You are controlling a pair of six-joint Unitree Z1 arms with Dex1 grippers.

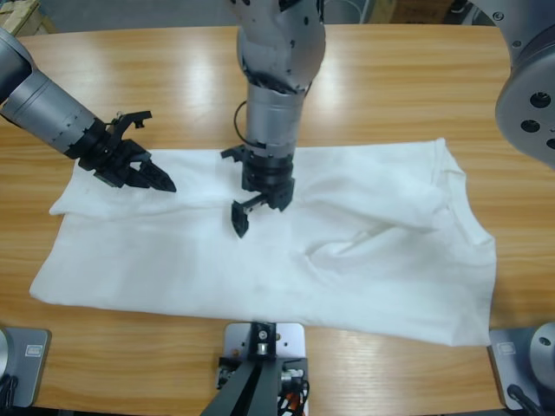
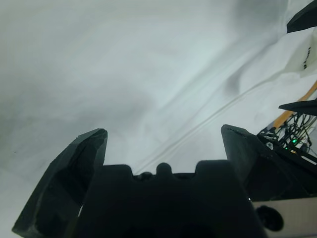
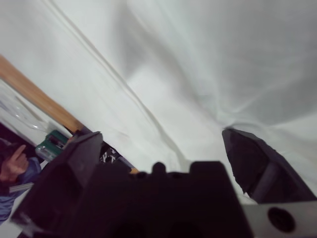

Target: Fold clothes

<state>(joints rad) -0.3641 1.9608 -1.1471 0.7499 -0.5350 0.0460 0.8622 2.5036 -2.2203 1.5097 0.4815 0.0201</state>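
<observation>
T-shirt [image 1: 286,260] lay spread across the bench [image 1: 390,95], half folded; left end effector [image 2: 163,144] and right end effector [image 3: 163,144] hovered released over it, seemingly poised to pinch fabric.

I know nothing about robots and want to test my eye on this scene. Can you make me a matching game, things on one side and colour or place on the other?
Things:
1. T-shirt
2. table
3. side arm's fingers
4. person's hand

Descriptions:
a. black, spread open over one end of the cloth
b. small in the bottom-left corner of the right wrist view
c. white, spread out with wrinkles
d. wooden, bare along the far edge

Pairs: 1-c, 2-d, 3-a, 4-b
</observation>
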